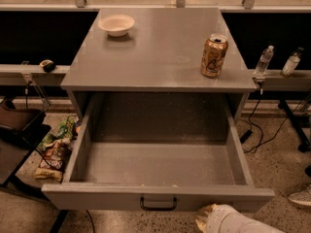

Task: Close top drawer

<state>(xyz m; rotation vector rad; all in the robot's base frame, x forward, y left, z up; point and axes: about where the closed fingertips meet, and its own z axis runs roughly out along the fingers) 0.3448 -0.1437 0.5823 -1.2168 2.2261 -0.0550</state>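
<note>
Drawer: the top drawer (160,165) stands pulled far out of the grey cabinet (155,62) toward 6 o'clock, its deep speckled inside bare.
Front panel: the flat front (97,197) runs across the bottom of the view, with the small black handle (158,204) at its centre.
Gripper: the gripper (207,217) sits low at about 5 o'clock, just below and right of the handle, close against the front's lower edge; I cannot tell whether it touches.
Claw state: I cannot tell whether it is open or closed from where I stand.
Cabinet top: a white bowl (116,24) at 11 o'clock and a gold can (214,55) at 2 o'clock, both well back from the drawer.
Step in hand: looks like the approach, getting the gripper set against the front; the drawer is pushed in only a little so far.
Next move: it likely calls for a square contact on the front near the centre, then a steady push toward 12 o'clock.
Watch for: a push from the 5 o'clock side could skew the drawer on its runners.
</note>
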